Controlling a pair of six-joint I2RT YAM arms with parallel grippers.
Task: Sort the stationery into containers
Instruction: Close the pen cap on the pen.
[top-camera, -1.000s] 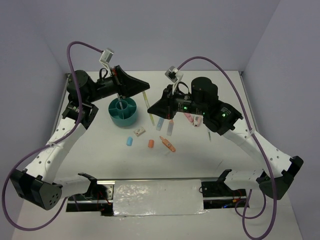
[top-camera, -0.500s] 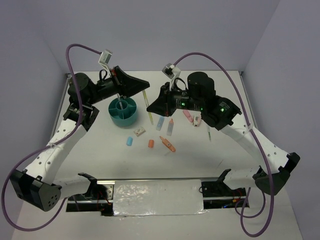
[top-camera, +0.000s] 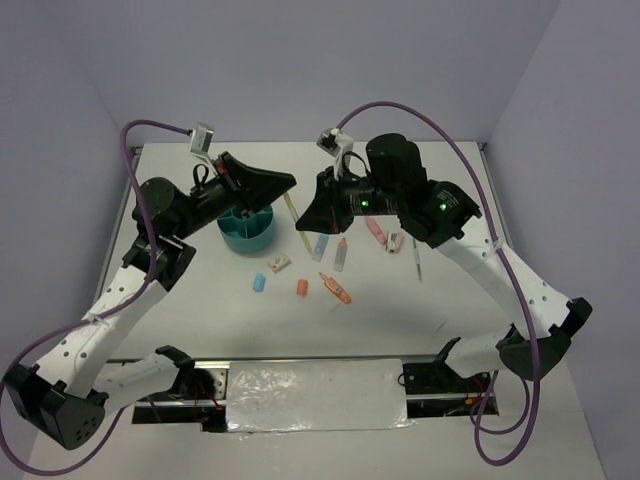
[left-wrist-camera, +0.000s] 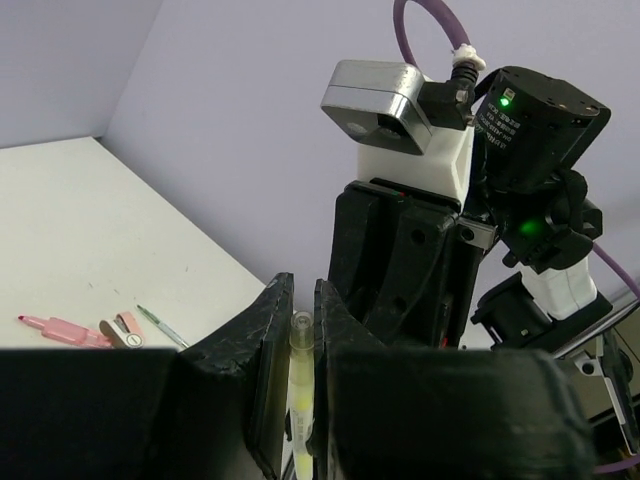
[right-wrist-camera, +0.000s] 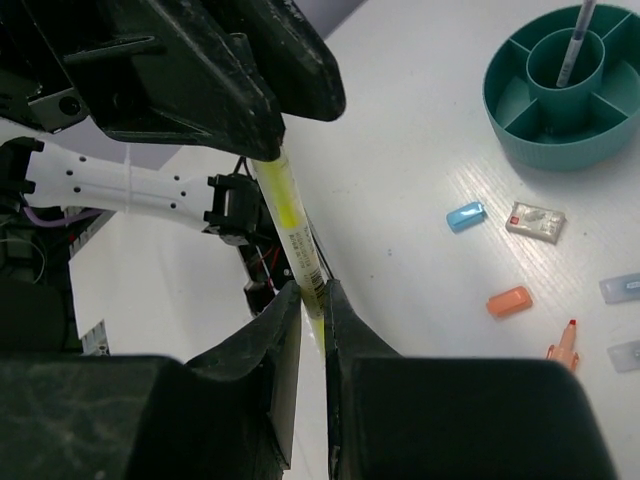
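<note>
A yellow highlighter pen (top-camera: 294, 215) hangs in the air between both arms, just right of the round teal organizer (top-camera: 250, 236). My left gripper (top-camera: 288, 184) is shut on its upper end, and the clear cap (left-wrist-camera: 301, 325) shows between the jaws. The middle of the pen (right-wrist-camera: 288, 205) sits inside my right gripper (right-wrist-camera: 312, 296), also shut. A thin pen (right-wrist-camera: 575, 40) stands in the centre cup of the organizer (right-wrist-camera: 505, 110). On the table lie a blue marker cap, an orange marker cap and a whitish-tan piece (top-camera: 278, 264).
An orange marker (top-camera: 336, 288), two pale blue markers (top-camera: 321, 246), a pink marker (top-camera: 376, 232) and a thin pen (top-camera: 417, 262) lie right of the organizer, under the right arm. The two arms nearly touch above the table's far middle.
The right gripper has turned slightly in place. The left arm has shifted and its jaws have narrowed slightly on the pen.
</note>
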